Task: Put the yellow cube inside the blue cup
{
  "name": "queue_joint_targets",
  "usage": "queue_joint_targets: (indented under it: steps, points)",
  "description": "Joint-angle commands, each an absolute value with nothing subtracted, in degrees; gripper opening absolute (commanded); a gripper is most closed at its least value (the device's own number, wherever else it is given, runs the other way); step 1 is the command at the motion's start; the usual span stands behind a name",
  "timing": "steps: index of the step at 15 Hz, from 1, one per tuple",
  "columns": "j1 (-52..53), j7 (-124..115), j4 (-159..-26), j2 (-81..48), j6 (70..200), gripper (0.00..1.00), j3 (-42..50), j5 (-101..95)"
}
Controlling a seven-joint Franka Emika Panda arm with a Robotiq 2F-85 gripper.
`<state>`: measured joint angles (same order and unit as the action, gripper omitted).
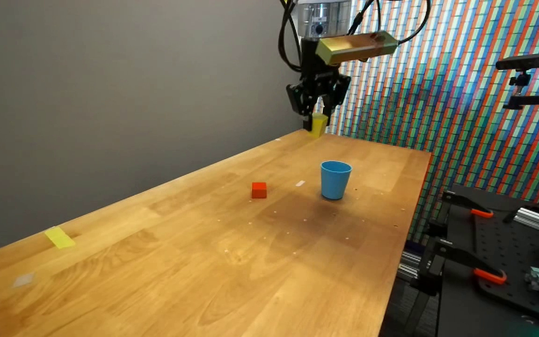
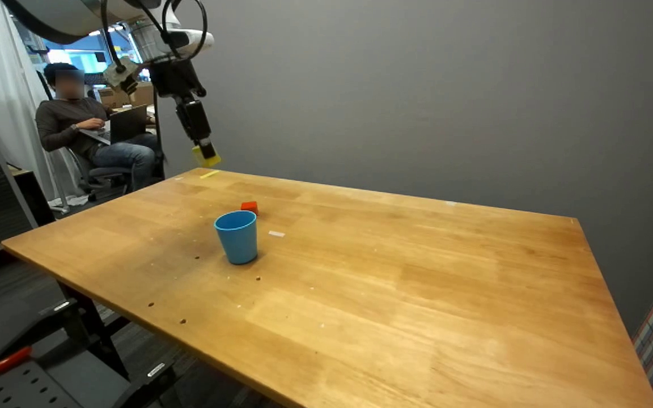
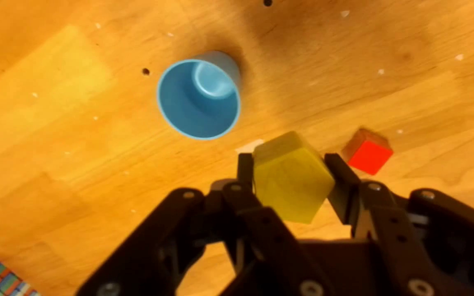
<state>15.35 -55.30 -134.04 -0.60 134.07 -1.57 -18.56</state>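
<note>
In an exterior view, the camera stands back, looking down along the bench (image 1: 180,290) towards a striped backdrop (image 1: 438,93) at two o'clock. In an exterior view, the camera faces the grey wall (image 2: 417,113) at twelve, across the same bench. The wrist view looks down close up, the hand (image 3: 290,176) between four and seven; all three share the blue cup (image 3: 200,98) and red block (image 3: 370,157).

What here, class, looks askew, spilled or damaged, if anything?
The yellow cube looks askew: in the wrist view, the gripper appears to meet a corner, not a flat face, on one side. The blue cup stands upright; no spill or damage shows.
</note>
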Motion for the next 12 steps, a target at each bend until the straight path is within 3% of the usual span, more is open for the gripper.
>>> queue_joint_targets:
  steps: [1,12]
  points:
    - [10.4,-60.7,-138.2,4.4,131.5,0.22,-2.9,-19.1]
    - [5.8,-59.7,-138.3,-2.7,132.8,0.22,-2.5,-17.6]
